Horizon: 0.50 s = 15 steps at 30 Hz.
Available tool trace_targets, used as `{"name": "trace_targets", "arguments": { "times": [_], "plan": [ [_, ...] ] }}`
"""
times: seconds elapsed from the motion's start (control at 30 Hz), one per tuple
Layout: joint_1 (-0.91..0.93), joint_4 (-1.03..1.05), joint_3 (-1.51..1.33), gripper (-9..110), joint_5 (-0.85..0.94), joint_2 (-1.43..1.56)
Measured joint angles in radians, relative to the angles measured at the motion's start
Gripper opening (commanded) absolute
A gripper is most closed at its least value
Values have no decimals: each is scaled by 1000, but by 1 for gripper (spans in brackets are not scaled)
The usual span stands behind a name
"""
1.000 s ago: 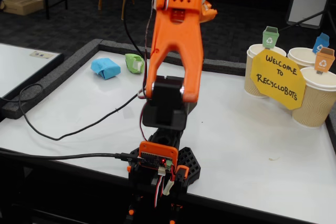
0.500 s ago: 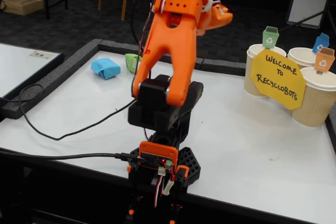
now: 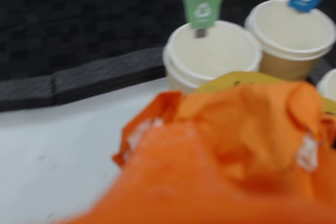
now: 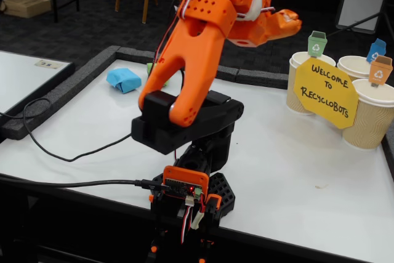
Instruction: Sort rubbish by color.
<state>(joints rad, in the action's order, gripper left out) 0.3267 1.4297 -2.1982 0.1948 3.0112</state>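
Note:
The light blue paper wad (image 4: 123, 80) lies at the far left of the white table (image 4: 295, 170) in the fixed view. Only a sliver of the lime green wad (image 4: 150, 66) shows beside it, the rest hidden behind the orange arm. My gripper (image 4: 290, 24) is raised high above the table, pointing right toward the paper cups, far from both wads on the table. Its fingers look pressed together with a crumpled orange paper wad between them. In the wrist view the gripper (image 3: 231, 145) and the orange wad are a blurred orange mass filling the lower frame.
Three tan paper cups stand at the right: one with a green flag (image 4: 298, 69) (image 3: 212, 51), one with a blue flag (image 4: 355, 66) (image 3: 291, 30), one with an orange flag (image 4: 372, 118). A yellow sign (image 4: 325, 92) leans on them. A black cable (image 4: 68, 155) crosses the left of the table.
The arm has swung and leaned to the right. The gripper has moved out from above the base toward the cups, and the arm now covers most of the green wad.

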Motion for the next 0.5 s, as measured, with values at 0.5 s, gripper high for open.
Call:
{"name": "trace_targets", "arguments": {
  "times": [0.5],
  "plan": [
    [146,-26,-114,0,0,130]
  ]
}}
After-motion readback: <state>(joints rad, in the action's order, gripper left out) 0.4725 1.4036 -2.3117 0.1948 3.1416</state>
